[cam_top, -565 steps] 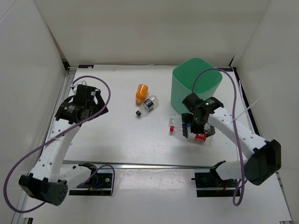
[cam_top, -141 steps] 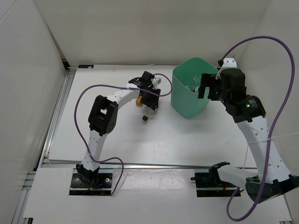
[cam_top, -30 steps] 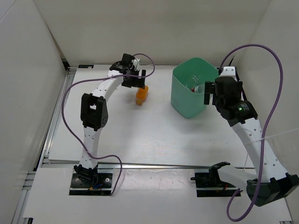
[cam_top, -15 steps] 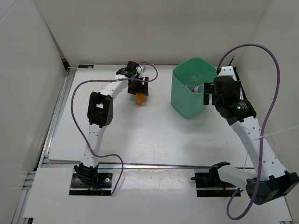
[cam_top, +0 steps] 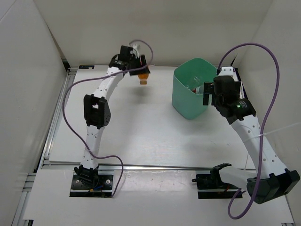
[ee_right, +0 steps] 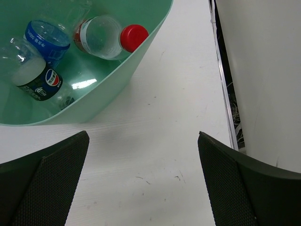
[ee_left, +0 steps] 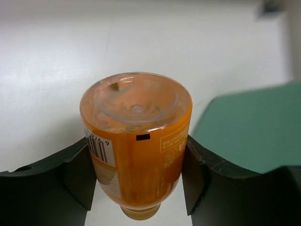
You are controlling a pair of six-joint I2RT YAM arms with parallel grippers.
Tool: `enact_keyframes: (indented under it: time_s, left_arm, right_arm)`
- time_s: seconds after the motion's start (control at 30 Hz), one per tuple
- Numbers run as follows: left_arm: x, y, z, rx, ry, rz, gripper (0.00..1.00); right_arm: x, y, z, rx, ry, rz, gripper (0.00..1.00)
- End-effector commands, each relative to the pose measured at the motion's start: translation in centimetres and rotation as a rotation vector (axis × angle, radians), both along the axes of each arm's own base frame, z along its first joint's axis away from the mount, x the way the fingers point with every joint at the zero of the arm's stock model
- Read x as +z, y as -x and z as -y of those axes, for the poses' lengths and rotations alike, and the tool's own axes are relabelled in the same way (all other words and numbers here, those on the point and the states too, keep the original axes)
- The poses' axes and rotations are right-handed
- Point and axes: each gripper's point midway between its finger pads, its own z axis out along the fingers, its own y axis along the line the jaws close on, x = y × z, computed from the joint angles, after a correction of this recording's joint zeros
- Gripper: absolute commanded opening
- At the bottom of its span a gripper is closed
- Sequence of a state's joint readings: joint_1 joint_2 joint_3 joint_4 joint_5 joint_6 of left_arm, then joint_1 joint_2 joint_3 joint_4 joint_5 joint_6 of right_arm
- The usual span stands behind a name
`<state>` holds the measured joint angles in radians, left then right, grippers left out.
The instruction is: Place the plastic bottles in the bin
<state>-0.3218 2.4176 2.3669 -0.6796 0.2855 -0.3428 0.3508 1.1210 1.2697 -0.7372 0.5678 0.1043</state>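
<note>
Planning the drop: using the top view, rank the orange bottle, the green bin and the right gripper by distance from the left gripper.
1. Orange bottle: gripped by the left gripper.
2. Green bin: off to the right.
3. Right gripper: at the bin's far side.

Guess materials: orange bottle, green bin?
Orange bottle: likely thin plastic, translucent and glossy; the moulded base catches highlights and a printed label wraps it. Green bin: probably moulded plastic, opaque, smooth semi-gloss; light glints on its inner wall.

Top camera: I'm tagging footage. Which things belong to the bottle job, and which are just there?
Job: orange bottle, mint-green bin, red-capped bottle, blue-labelled bottle, Pepsi-labelled bottle.
Just there: purple cables, metal rail.
</note>
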Motion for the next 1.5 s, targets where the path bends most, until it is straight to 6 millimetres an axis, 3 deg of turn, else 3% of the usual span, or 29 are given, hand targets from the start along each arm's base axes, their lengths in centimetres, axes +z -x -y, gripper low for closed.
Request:
enact_keyframes:
  time_s: [0.0,0.03,0.07,0.2,0.27,0.37,0.4,0.43,0.5,0.53,0.67,0.7,0.8,0.87,0.9,0.93,1.07,1.23,1.3,1.43,1.47]
  left_arm:
    - [22.8,0.3,2.0,0.031,0.425,0.352,0.39]
    - [24.5,0.5,2.2,0.005,0.45,0.402,0.39]
    - [25.4,0.9,3.6,0.002,0.545,0.363,0.39]
    - [31.1,3.6,9.0,-0.088,0.734,0.481,0.39]
    - [32.9,5.0,10.8,-0.098,0.81,0.508,0.39]
    - [35.3,6.3,12.1,-0.107,0.99,0.482,0.42]
    - [34.2,6.1,13.6,-0.11,1.016,0.449,0.42]
    - [34.9,6.7,14.3,-0.128,1.041,0.448,0.42]
    - [34.2,8.1,16.4,-0.171,1.069,0.398,0.42]
    - [32.5,8.1,17.3,-0.184,1.054,0.364,0.42]
    - [29.0,10.5,20.8,-0.309,1.013,0.252,0.42]
    - [27.1,11.3,21.9,-0.355,0.983,0.202,0.44]
    - [23.3,11.6,22.5,-0.393,0.894,0.138,0.52]
    - [21.0,11.4,22.7,-0.392,0.845,0.106,0.76]
    - [20.9,11.4,22.7,-0.398,0.835,0.121,0.92]
    - [20.9,11.8,22.8,-0.42,0.834,0.113,1.0]
    - [21.0,11.8,22.8,-0.435,0.829,0.128,1.0]
    - [23.7,12.2,21.5,-0.416,0.772,0.242,1.0]
    - [23.9,11.1,20.0,-0.363,0.703,0.316,1.0]
    - [27.1,11.1,16.0,-0.294,0.619,0.46,1.0]
    - [26.1,11.2,15.6,-0.283,0.584,0.438,1.0]
  right_arm:
    - [0.7,0.2,0.3,-0.034,-0.032,0.036,1.0]
    - [0.7,0.2,0.3,-0.035,-0.032,0.035,1.0]
    - [0.3,0.3,0.3,-0.039,-0.036,0.029,1.0]
    - [-0.1,0.8,0.4,-0.045,-0.037,0.014,1.0]
    - [0.0,0.8,0.7,-0.066,-0.033,0.021,1.0]
    - [0.1,1.5,1.9,-0.145,-0.022,0.031,1.0]
    - [0.3,2.0,2.5,-0.172,-0.014,0.036,1.0]
    - [0.7,2.4,3.6,-0.227,0.012,0.055,1.0]
    - [0.8,3.2,4.4,-0.272,0.028,0.055,1.0]
    - [0.9,3.2,4.5,-0.285,0.024,0.062,1.0]
    - [0.4,3.4,4.2,-0.282,0.002,0.045,1.0]
    - [0.6,3.5,4.2,-0.289,-0.007,0.047,1.0]
    - [0.5,3.5,4.0,-0.286,-0.021,0.047,1.0]
    - [0.9,3.4,4.0,-0.286,-0.026,0.056,1.0]
    - [0.9,3.4,4.0,-0.286,-0.026,0.056,1.0]
    - [0.9,3.4,3.9,-0.29,-0.033,0.059,1.0]
    - [0.7,3.6,4.0,-0.29,-0.032,0.058,1.0]
    - [0.9,3.9,4.1,-0.364,-0.103,0.089,1.0]
    - [2.3,4.4,3.5,-0.355,-0.173,0.104,1.0]
    - [2.6,4.3,1.3,-0.222,-0.237,0.066,1.0]
    - [2.3,4.4,0.1,-0.161,-0.265,0.036,1.0]
